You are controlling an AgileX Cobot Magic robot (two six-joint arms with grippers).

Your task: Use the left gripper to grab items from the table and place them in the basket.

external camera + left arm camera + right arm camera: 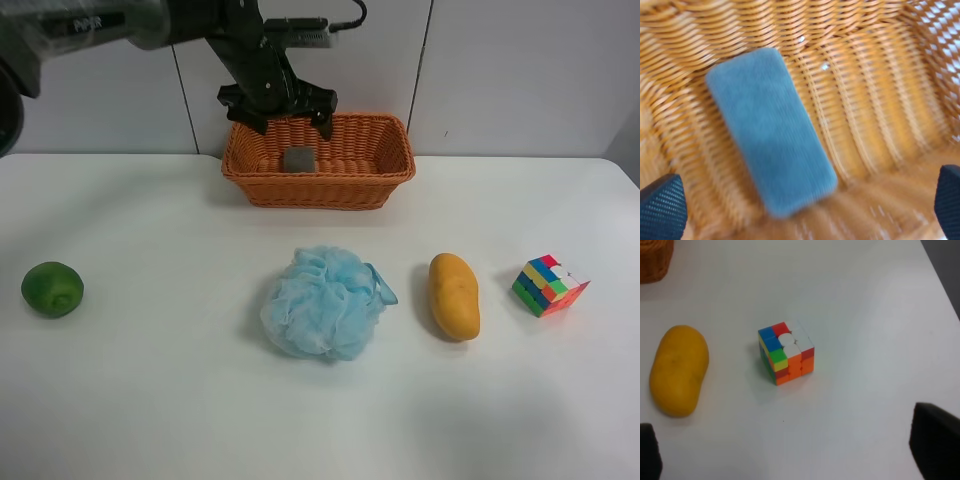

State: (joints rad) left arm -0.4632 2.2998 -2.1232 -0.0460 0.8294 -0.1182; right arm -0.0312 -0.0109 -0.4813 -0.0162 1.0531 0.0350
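The high camera alone shows the arm slanting down over the basket point(320, 186), the left gripper point(290, 120) hanging wide open above the grey block point(298, 159) lying on its floor.

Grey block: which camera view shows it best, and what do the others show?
The left wrist view: the block is close and large, lying flat on the basket floor, though blurred. The exterior high view shows it only small, inside the basket. The right wrist view does not show it.

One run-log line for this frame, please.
left gripper: open above basket | grey block: in basket | pouf, mango, cube, green fruit: on table
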